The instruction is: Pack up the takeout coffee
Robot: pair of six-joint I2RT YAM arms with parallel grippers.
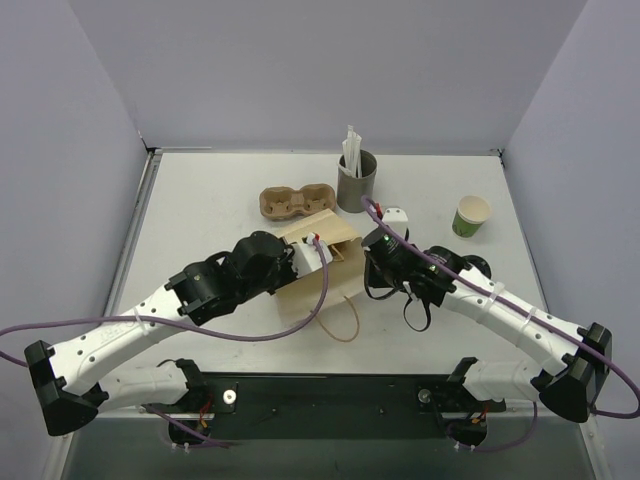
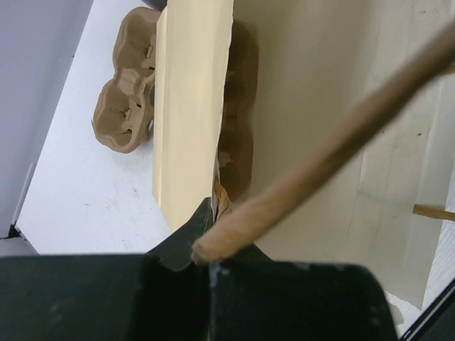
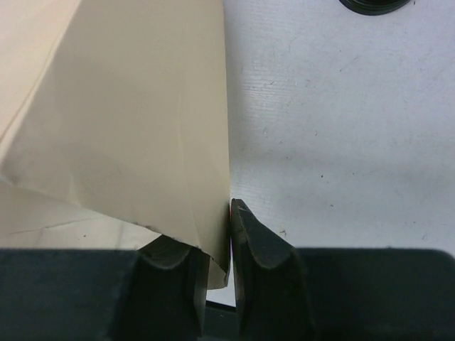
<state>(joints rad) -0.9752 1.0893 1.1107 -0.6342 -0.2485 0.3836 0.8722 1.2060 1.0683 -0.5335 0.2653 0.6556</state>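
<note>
- Left gripper (image 2: pixel 206 245) is pressed together on the bag (image 1: pixel 303 293), at its near folded edge. The end of the twisted handle (image 2: pixel 334 145) sits at the same fingertips, so it looks caught in the pinch too.
- Right gripper (image 3: pixel 213 245) straddles the bag's right edge with its jaws nearly together. A sliver of light shows on one side, so it cannot be told whether it truly grips.
- Cup (image 1: pixel 471 216) stands upright and uncovered, well to the right of the bag and touching nothing. A black round thing (image 3: pixel 373 4), likely its lid, lies on the table right of the bag.
- Carrier (image 1: pixel 297 202) lies just behind the bag, and the grey cup (image 1: pixel 356 180) stands behind and to the right of it.
- Risk: the bag stands upright, so pulling its edges apart unevenly could tear the paper or drag the whole bag.
- Risk: a weak right pinch may slip off, leaving the mouth closed.
- Risk: the trapped handle could twist the bag's rim.
- Risk: packing the cup unlidded could spill it.
</note>
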